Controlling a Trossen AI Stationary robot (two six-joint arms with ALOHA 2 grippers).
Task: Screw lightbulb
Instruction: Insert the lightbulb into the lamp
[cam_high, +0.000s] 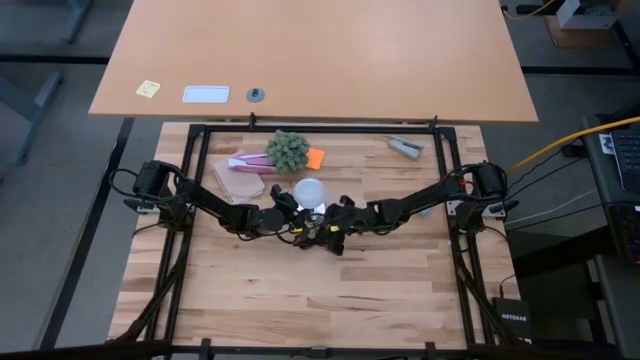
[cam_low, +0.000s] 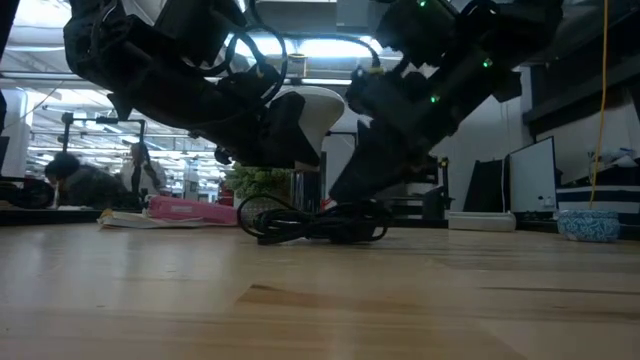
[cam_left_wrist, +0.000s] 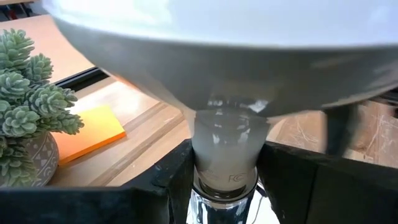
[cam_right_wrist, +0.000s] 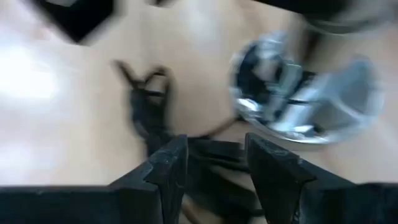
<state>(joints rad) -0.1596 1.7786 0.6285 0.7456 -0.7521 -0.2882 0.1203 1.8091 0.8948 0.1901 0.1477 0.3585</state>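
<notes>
The lightbulb (cam_high: 310, 190), frosted white hangs above the table's middle. Its dome (cam_left_wrist: 217, 50) fills the left wrist view. My left gripper (cam_left_wrist: 225, 155) comes in from the left and is shut on it. My right gripper (cam_right_wrist: 214, 146) comes in from the right and points slantwise down, just right of the bulb (cam_low: 320, 110). A bundle of black cord (cam_low: 310, 225) lies on the table below both grippers. In the blurred right wrist view, a round silver socket disc (cam_right_wrist: 298, 93) shows beyond the fingers, to one side. My left gripper pinches the bulb's narrow neck (cam_left_wrist: 224, 149) between its two fingers, just above the chrome lamp socket. The fingers come nearly level from the table's left and lie across the neck. The bulb is lifted clear of the table. My right gripper's fingers stand apart with dark cord (cam_right_wrist: 211, 168) between them; I cannot tell whether they touch it.
Behind the bulb stand a potted succulent (cam_high: 288, 150) and an orange pad (cam_high: 316, 158). A pink item on a board (cam_high: 245, 165) lies at the left. A grey tool (cam_high: 405, 147) lies at the far right. A black frame (cam_high: 200, 135) rings the table. A person (cam_low: 70, 185) sits in the room beyond.
</notes>
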